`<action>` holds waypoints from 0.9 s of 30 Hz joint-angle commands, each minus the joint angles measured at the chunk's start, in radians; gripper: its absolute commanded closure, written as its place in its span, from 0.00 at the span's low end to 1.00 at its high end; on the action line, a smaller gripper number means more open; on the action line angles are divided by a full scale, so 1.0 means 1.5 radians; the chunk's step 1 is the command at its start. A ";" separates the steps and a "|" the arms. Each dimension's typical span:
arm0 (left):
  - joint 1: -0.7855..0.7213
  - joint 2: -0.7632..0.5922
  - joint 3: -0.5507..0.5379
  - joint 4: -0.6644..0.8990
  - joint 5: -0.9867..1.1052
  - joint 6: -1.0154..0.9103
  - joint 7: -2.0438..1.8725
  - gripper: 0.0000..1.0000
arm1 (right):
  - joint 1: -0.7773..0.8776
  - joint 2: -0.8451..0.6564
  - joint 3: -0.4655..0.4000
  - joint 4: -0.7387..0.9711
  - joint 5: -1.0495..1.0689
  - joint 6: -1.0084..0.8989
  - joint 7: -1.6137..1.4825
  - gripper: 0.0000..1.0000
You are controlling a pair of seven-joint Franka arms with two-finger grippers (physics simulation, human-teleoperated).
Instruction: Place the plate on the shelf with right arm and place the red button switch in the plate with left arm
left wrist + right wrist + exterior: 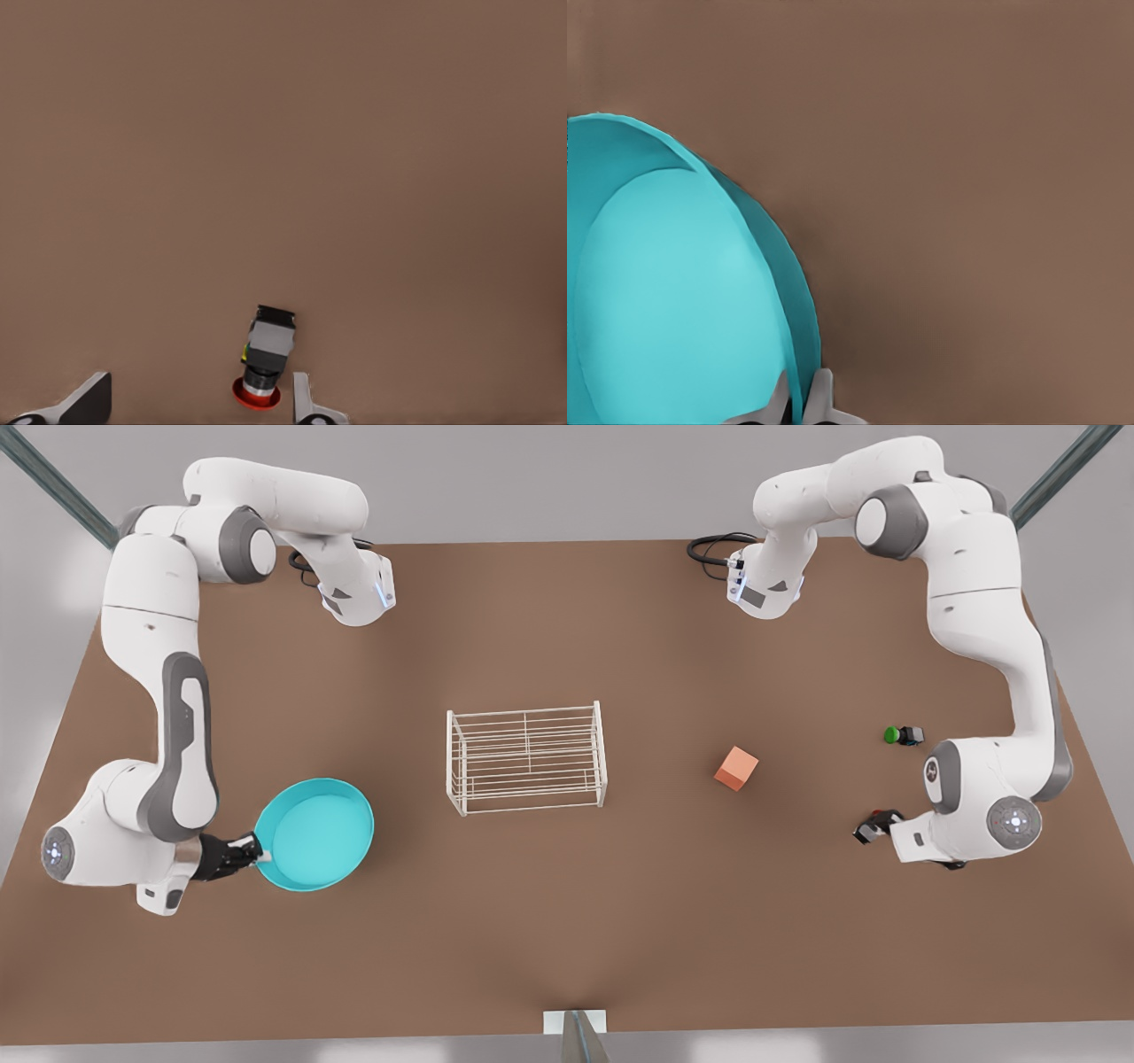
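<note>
Grippers are working: our right gripper [799, 409] is pinching the round turquoise plate [317, 834] by its nine-o'clock rim, needing transfer to the white wire shelf [526, 759], while our left gripper [199, 405] is spread, still above and short of the black red-capped button switch [265, 359].

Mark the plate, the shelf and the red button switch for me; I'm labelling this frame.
plate [319, 837]: front view, bare turquoise floor.
shelf [526, 755]: front view, top-tier bars.
red button switch [268, 343]: left wrist view, black and grey body.

arms: white shells | joints: grey | jaws: black | cables: black, at bases
</note>
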 commanded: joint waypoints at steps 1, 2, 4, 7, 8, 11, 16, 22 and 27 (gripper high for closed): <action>0.009 0.009 0.000 -0.011 -0.001 0.004 0.048 0.00 | 0.049 -0.025 0.001 0.000 -0.032 -0.083 0.167 0.86; 0.019 0.012 0.000 -0.018 -0.002 0.014 0.048 0.00 | 0.087 -0.039 0.001 0.000 -0.039 -0.083 0.220 0.86; 0.028 0.010 0.000 -0.047 -0.001 0.065 0.069 0.00 | 0.125 -0.057 0.001 0.000 -0.039 -0.096 0.290 0.86; 0.030 0.004 0.000 -0.070 0.003 0.102 0.080 0.00 | 0.123 -0.069 -0.003 0.000 -0.037 -0.112 0.292 0.86; 0.029 0.005 0.000 -0.070 0.004 0.104 0.080 0.00 | 0.121 -0.070 -0.004 0.000 -0.038 -0.112 0.290 0.86; 0.029 0.009 0.000 -0.078 0.016 0.125 0.079 0.00 | 0.119 -0.086 -0.012 0.000 -0.035 -0.155 0.288 0.86; 0.027 0.001 0.000 -0.095 0.018 0.146 0.076 0.00 | 0.124 -0.110 0.003 0.000 -0.029 -0.175 0.329 0.85; 0.027 -0.003 0.000 -0.117 0.021 0.174 0.074 0.00 | 0.241 -0.118 0.046 -0.011 -0.079 -0.145 0.479 0.84; 0.029 -0.002 0.000 -0.131 0.021 0.193 0.074 0.00 | 0.286 -0.197 0.047 -0.167 -0.092 -0.020 0.593 0.82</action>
